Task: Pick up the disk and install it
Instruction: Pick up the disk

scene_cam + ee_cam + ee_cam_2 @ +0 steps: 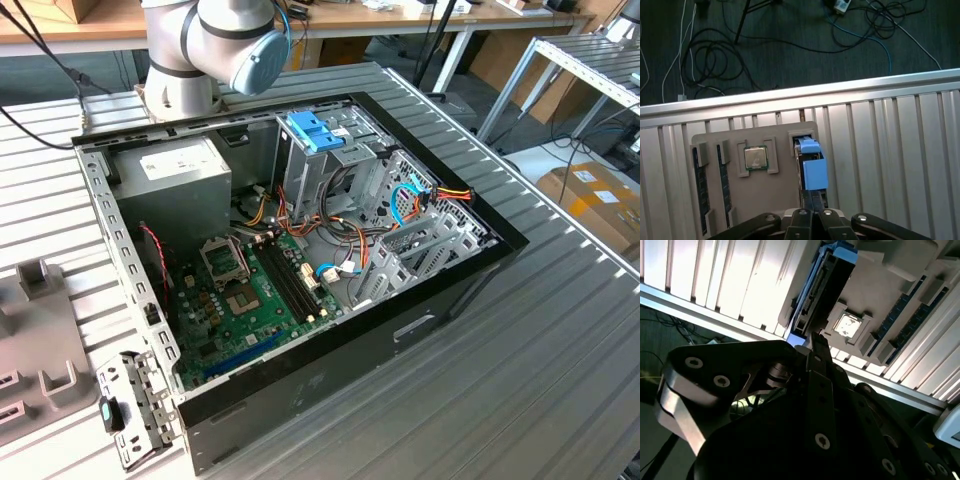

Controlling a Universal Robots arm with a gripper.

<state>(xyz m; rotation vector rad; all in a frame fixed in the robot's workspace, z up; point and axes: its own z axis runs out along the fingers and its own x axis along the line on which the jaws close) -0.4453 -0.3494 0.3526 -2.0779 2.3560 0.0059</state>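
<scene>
The disk point(820, 295) stands on edge in a slot of a grey tray point(775, 195) on the ribbed table point(890, 165), with a light-blue bracket point(815, 175) on it, a chip point(755, 157) in the pocket beside it and memory sticks point(698, 190) beyond that. My claw point(813, 196) hangs over one end of the disk, narrow, with its fingers drawn close together; I cannot tell whether they touch the disk. In the exterior view my arm point(220, 40) rises behind the open computer case point(400, 330).
</scene>
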